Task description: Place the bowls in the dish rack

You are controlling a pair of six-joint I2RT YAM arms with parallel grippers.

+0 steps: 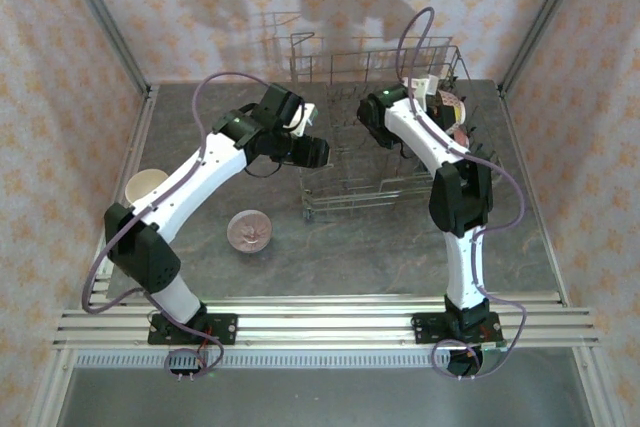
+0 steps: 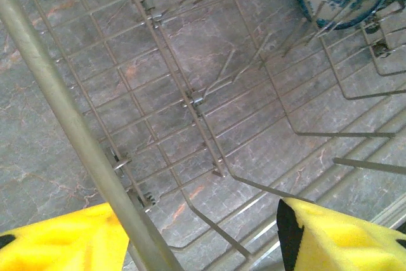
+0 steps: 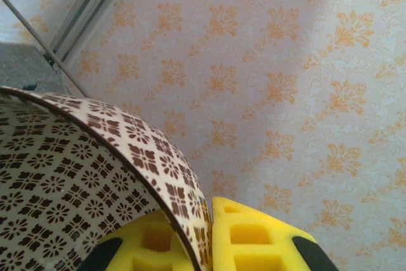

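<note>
While the right end effector (image 3: 208,240) pinches the rim of a brown-patterned bowl (image 3: 70,188) over the dish rack (image 1: 350,194) by the surface's far edge, the left end effector (image 2: 203,249) hangs spread and empty above the tines. Seating the bowl upright between tines looks wisest. Its lower half is cut off. A cream bowl (image 1: 146,187) and a pinkish bowl (image 1: 250,230) sit toward the left edge.
</note>
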